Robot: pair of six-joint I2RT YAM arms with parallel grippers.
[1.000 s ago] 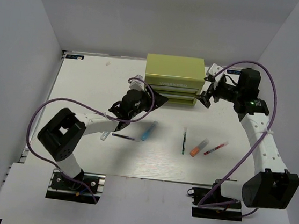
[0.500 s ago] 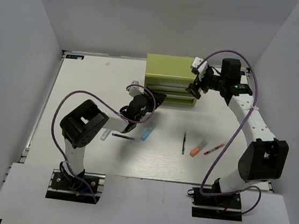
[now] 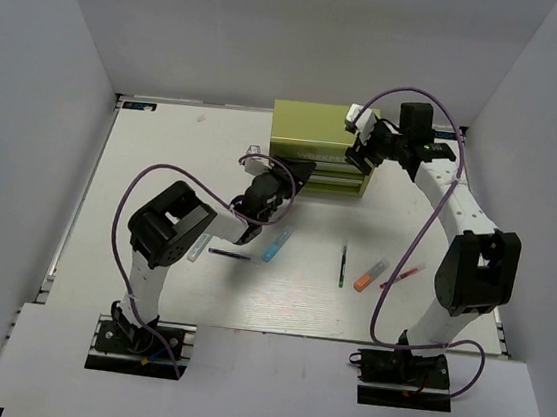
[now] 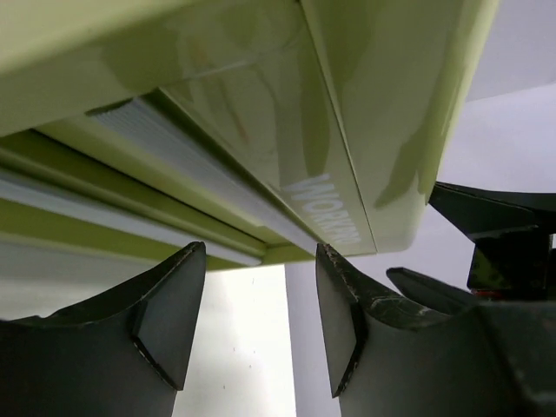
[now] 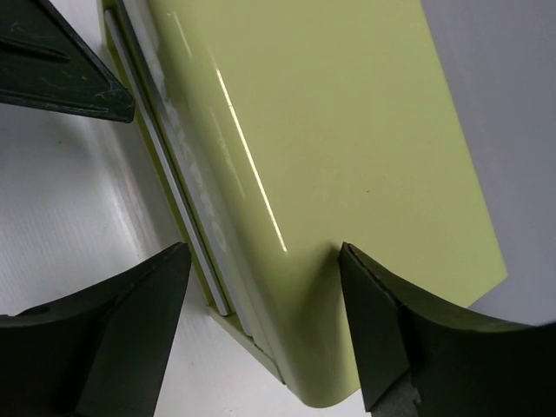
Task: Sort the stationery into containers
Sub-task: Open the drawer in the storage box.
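Note:
The olive-green chest stands at the back of the table, both front drawers closed. My left gripper is open and empty, right in front of the drawers; its wrist view shows the embossed lettering and drawer handles just above the open gripper. My right gripper is open, with its jaws either side of the chest's right front corner. On the table lie a light-green marker, black pen, light-blue marker, dark-green pen, orange marker and red pen.
Purple cables loop from both arms over the white table. Grey walls enclose the table on three sides. The other arm's black fingers show in each wrist view, at the right of the left view and the top left of the right view.
My right gripper has moved left from beside the chest to its right front corner. My left gripper has moved closer to the drawer fronts. The pens have not moved.

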